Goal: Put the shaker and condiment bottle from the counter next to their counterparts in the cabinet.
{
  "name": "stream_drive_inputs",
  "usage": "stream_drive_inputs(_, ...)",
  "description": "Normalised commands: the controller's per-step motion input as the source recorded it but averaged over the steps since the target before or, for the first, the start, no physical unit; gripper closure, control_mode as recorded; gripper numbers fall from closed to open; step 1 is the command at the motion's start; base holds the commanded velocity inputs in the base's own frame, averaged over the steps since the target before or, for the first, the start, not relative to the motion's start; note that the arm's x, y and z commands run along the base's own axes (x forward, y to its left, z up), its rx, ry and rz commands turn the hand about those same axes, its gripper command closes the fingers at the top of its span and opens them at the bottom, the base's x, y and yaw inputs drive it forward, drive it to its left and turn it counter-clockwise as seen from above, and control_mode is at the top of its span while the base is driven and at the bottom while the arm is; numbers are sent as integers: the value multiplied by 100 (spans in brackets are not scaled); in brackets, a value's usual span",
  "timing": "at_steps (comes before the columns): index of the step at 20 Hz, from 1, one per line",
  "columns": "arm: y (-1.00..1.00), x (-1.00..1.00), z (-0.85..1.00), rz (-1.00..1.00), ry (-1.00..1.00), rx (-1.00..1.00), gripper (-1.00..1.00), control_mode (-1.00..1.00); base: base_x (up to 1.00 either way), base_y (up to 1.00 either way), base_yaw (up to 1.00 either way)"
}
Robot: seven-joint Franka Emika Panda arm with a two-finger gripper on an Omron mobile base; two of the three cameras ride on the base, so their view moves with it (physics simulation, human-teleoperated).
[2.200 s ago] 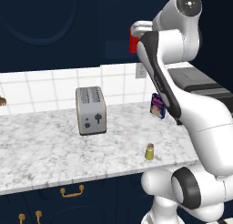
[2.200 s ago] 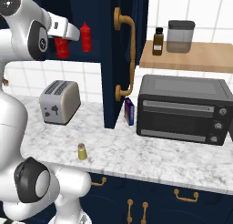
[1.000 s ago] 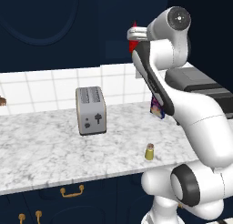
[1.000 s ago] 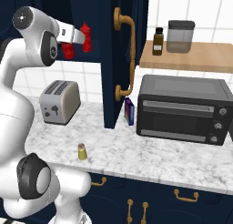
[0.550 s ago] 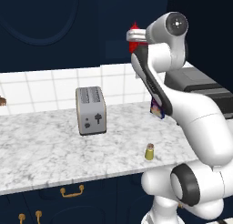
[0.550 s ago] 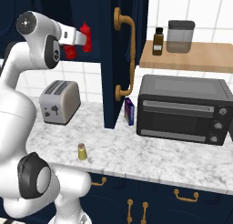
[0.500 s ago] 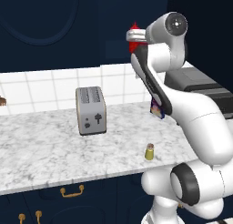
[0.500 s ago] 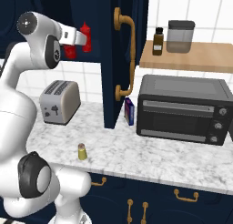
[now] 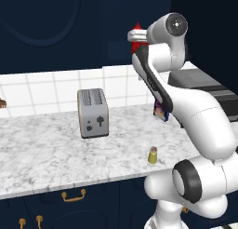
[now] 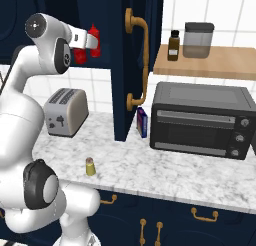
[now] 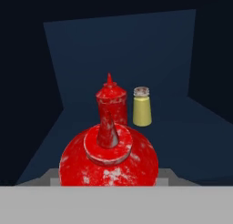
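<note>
In the claw [image 10: 93, 41], the glossy red, pointed-nozzle condiment bottle [image 11: 109, 161].

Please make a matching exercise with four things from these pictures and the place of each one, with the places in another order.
Things:
1. silver two-slot toaster
2. small olive-yellow shaker with a grey cap
3. bright red squeeze bottle in the hand
4. brown glass bottle

Places:
A. wooden shelf
B. counter's front edge
C. raised at the navy cabinet
D. counter, near the tiled wall

Pairs: 1-D, 2-B, 3-C, 4-A
</note>
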Motion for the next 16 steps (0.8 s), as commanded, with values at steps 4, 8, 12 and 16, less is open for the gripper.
stream_drive_inputs(4, 3, 15, -7, 0, 0, 0, 100, -100, 0, 0, 0)
stream_drive_inputs(8, 4, 17, -9, 0, 0, 0, 100, -100, 0, 0, 0)
stream_drive_inputs(12, 3, 21, -11, 0, 0, 0, 100, -100, 0, 0, 0)
stream_drive_inputs(16, 2, 21, -9, 0, 0, 0, 100, -100, 0, 0, 0)
